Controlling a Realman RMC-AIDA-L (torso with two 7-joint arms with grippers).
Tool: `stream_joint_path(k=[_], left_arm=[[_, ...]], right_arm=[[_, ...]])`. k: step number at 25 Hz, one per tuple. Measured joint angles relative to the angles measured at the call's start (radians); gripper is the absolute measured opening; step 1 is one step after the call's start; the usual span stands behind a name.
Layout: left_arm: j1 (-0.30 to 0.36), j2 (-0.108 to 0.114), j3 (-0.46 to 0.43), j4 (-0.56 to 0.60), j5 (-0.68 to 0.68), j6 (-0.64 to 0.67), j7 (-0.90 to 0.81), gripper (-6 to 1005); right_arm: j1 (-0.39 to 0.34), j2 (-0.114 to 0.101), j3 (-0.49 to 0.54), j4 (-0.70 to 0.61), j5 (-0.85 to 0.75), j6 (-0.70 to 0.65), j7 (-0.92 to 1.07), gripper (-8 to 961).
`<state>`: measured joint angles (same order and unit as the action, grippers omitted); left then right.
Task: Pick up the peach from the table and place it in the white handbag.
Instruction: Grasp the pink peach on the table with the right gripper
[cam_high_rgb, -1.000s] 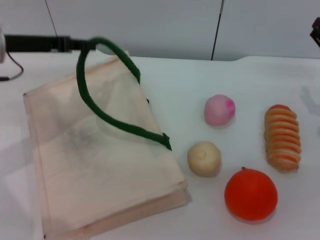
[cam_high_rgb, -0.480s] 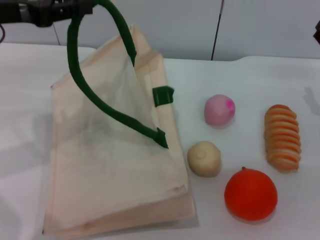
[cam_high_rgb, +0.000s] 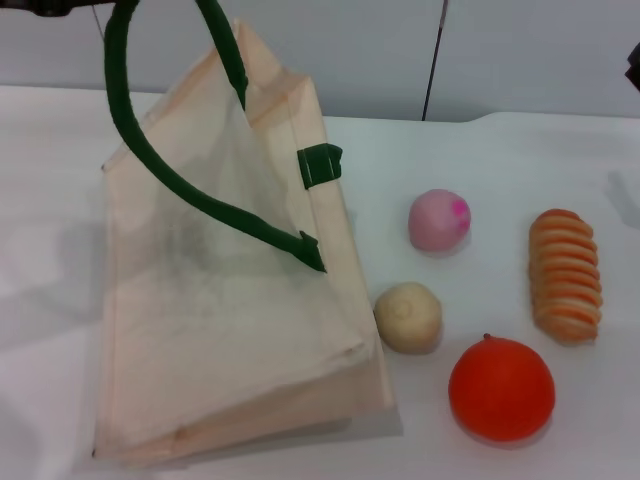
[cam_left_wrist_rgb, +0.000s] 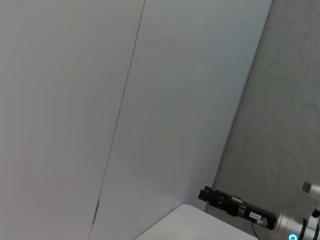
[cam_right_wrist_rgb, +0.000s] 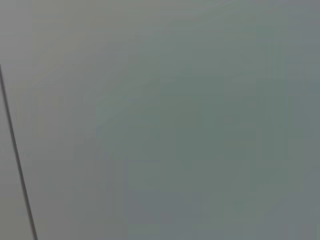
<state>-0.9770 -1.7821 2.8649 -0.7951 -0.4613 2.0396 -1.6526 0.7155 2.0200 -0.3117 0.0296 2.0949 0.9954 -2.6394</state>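
The peach (cam_high_rgb: 438, 220), pale pink with a magenta spot, lies on the white table (cam_high_rgb: 520, 150) to the right of the white handbag (cam_high_rgb: 220, 320). The handbag's far side is pulled up by one dark green handle (cam_high_rgb: 150, 170), which runs up to the top left edge of the head view. Only a dark sliver of my left gripper (cam_high_rgb: 50, 6) shows there, holding that handle. The bag's mouth faces up and to the right, and its base rests on the table. A dark bit of my right gripper (cam_high_rgb: 634, 65) shows at the far right edge, well away from the peach.
A cream-yellow ball (cam_high_rgb: 408, 317) sits just below the peach, close to the bag's right edge. An orange-red fruit (cam_high_rgb: 501, 389) lies at the front right. A striped orange and cream roll (cam_high_rgb: 565, 274) lies further right. The right wrist view shows only wall; the left one also shows a table corner and a gripper.
My left gripper has risen and moved left out of the top edge, pulling the green handle higher. The handbag's upper side now stands more upright. The fruits have not moved.
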Motion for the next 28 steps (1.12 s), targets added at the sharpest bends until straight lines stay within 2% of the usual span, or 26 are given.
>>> stream_joint_path(k=[4, 10, 15, 20, 28], left_arm=[[-0.032, 0.006, 0.001, 0.008, 0.061, 0.001, -0.034, 134], [-0.091, 0.017, 0.002, 0.014, 0.225, 0.008, -0.037, 133], [-0.116, 0.022, 0.002, 0.013, 0.24, 0.01, -0.038, 133], [-0.143, 0.029, 0.002, 0.013, 0.244, 0.012, -0.066, 133], [-0.175, 0.036, 0.002, 0.007, 0.23, 0.017, -0.089, 133]], right_arm=[[-0.004, -0.001, -0.043, -0.104, -0.113, -0.054, 0.242, 889], [-0.014, -0.004, -0.07, -0.249, -0.323, -0.055, 0.517, 888], [-0.015, -0.008, -0.07, -0.279, -0.426, -0.048, 0.581, 888], [-0.011, -0.024, -0.071, -0.289, -0.542, -0.041, 0.649, 888], [-0.009, -0.033, -0.072, -0.353, -0.766, 0.033, 0.76, 889]])
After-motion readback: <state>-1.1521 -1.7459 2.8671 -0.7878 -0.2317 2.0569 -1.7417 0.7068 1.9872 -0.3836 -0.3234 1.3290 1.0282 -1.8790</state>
